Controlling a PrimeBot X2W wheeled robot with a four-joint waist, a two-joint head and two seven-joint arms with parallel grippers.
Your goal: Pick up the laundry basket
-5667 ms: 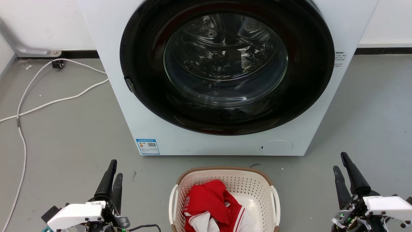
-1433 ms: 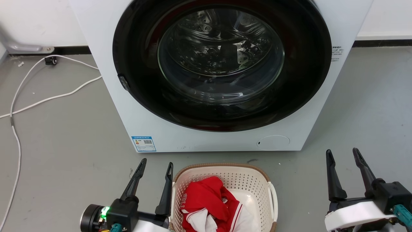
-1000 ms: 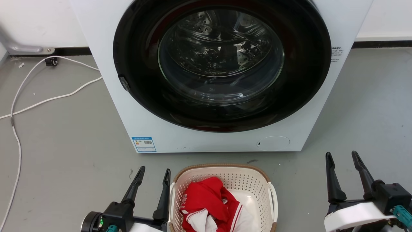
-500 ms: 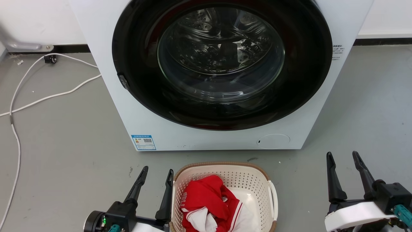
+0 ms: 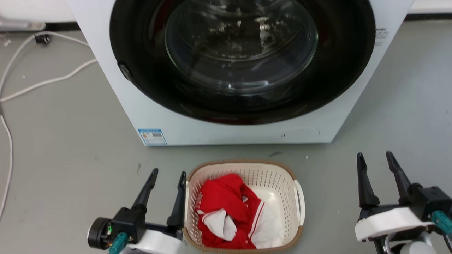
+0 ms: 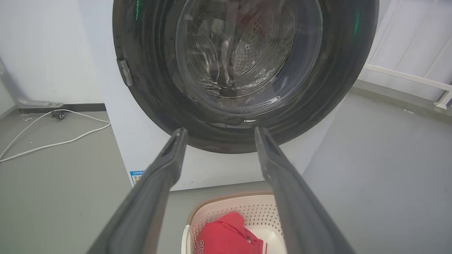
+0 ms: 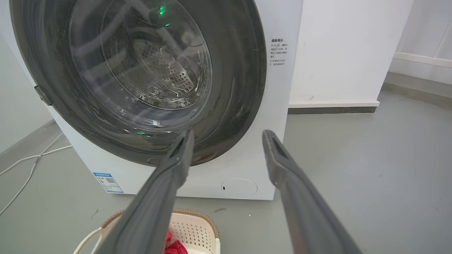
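The cream laundry basket (image 5: 279,180) with a brown rim stands on the grey floor in front of the washing machine, holding red and white clothes (image 5: 229,211). My left gripper (image 5: 167,175) is open just left of the basket, its inner finger (image 5: 177,204) close beside the left rim and handle. Well to the right of the basket, my right gripper (image 5: 374,158) is open and holds nothing. The left wrist view shows the basket (image 6: 229,211) below the left gripper (image 6: 217,132). In the right wrist view the basket (image 7: 192,227) sits low, left of the right gripper (image 7: 226,135).
The white washing machine (image 5: 226,134) with its dark round door (image 5: 240,60) stands right behind the basket. White cables (image 5: 46,81) trail over the floor at the far left. Grey floor lies to both sides of the basket.
The head camera has tilted down, so the whole basket now shows. Since the earliest frame both grippers have stayed open, and the left one has come in beside the basket's left rim.
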